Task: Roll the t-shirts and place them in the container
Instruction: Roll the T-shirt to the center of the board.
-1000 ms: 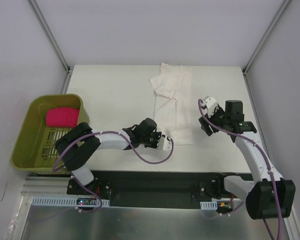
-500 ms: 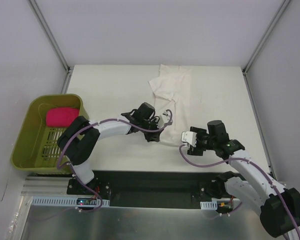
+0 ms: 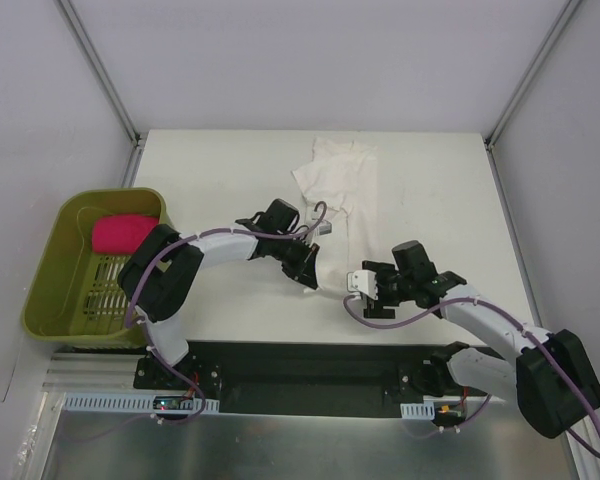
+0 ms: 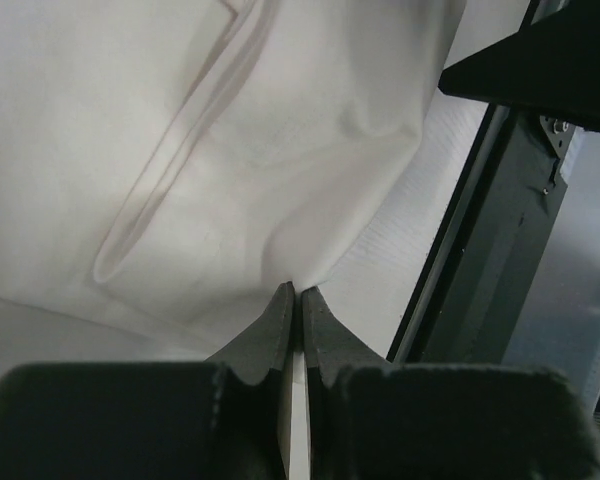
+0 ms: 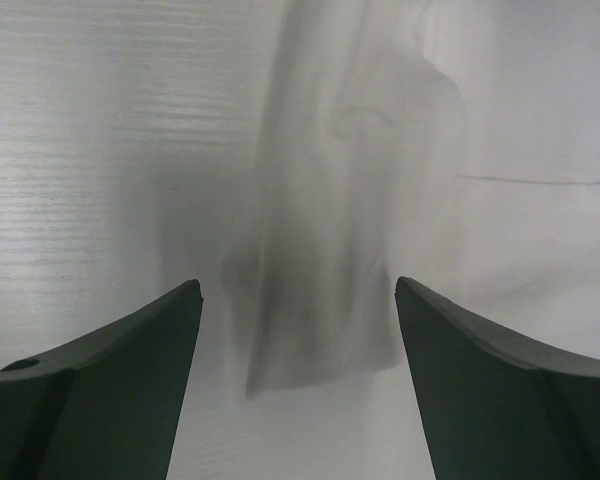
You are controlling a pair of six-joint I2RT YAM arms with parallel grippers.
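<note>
The white t-shirt [image 3: 347, 205] lies folded into a long strip down the middle of the table, print hidden. My left gripper [image 3: 307, 272] is at its lower left edge, and in the left wrist view the jaws are shut [image 4: 298, 296] on a pinched peak of the white cloth [image 4: 280, 150]. My right gripper [image 3: 366, 300] sits at the shirt's near end, open. In the right wrist view the gripper [image 5: 298, 295] straddles the shirt's near corner [image 5: 320, 300] without touching it. The pink rolled t-shirt [image 3: 120, 232] rests in the basket.
An olive-green basket [image 3: 50, 290] stands off the table's left edge. The black base rail [image 3: 310, 365] of the arms runs along the near edge. Grey walls close in the table [image 3: 210, 180] at the back and both sides.
The left gripper has shut on the shirt's lower left edge and pulled it up and inward. The right arm swung from the shirt's right side to its near end, jaws widening.
</note>
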